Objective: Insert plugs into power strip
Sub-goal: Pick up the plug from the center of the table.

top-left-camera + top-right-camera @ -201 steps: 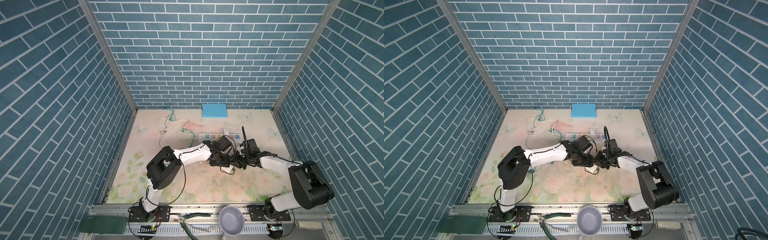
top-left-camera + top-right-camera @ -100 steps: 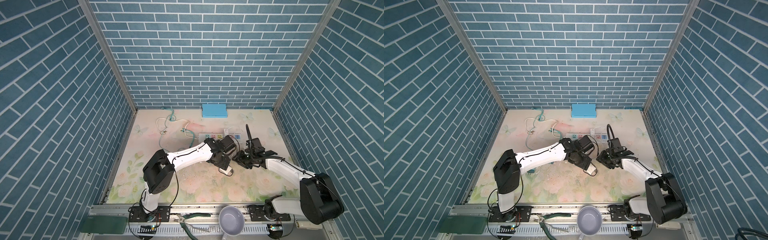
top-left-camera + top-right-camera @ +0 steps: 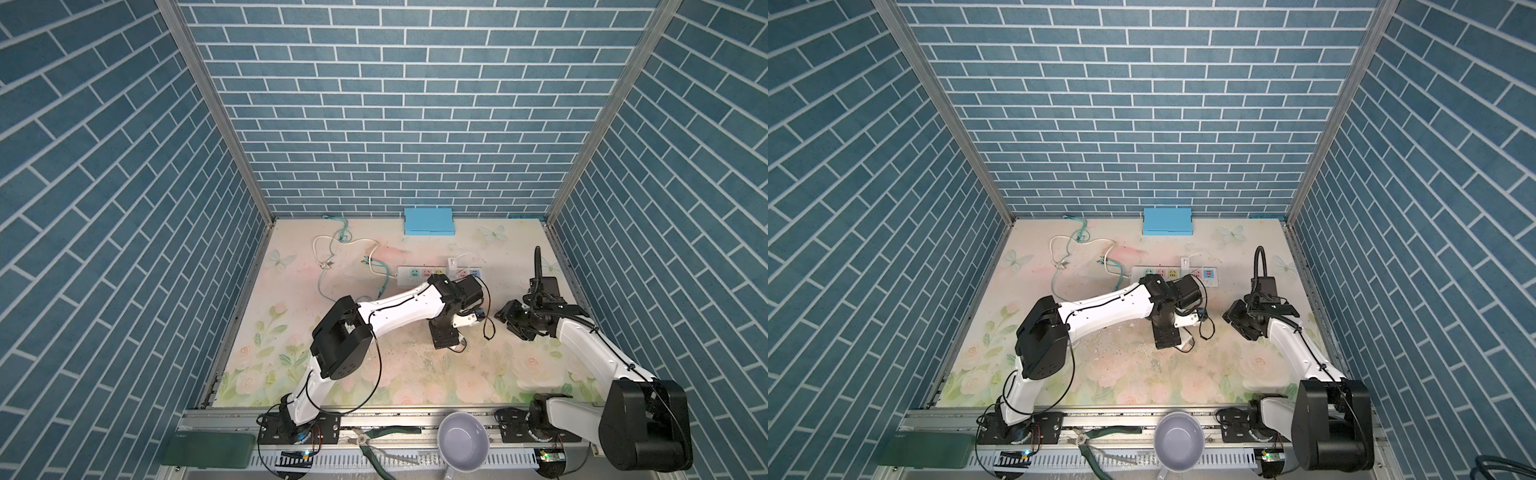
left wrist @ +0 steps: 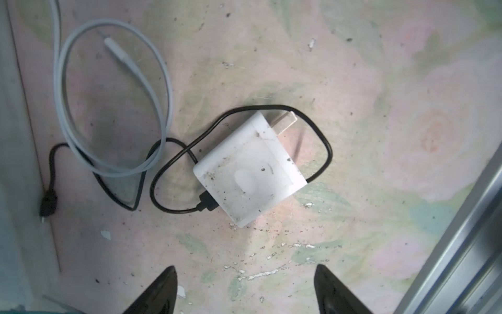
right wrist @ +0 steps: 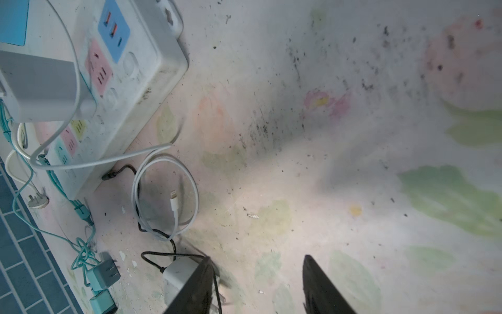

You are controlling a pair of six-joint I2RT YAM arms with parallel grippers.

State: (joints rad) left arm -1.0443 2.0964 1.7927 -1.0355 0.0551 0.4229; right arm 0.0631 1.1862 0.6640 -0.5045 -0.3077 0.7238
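Left end effector (image 4: 244, 267) spread wide, empty | white plug (image 4: 250, 168) lies just ahead, untouched

Left arm (image 3: 399, 307) and right arm (image 3: 582, 345) outstretched, low (both jaws parted, empty).

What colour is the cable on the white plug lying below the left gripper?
Black. The cable shows best in the left wrist view.
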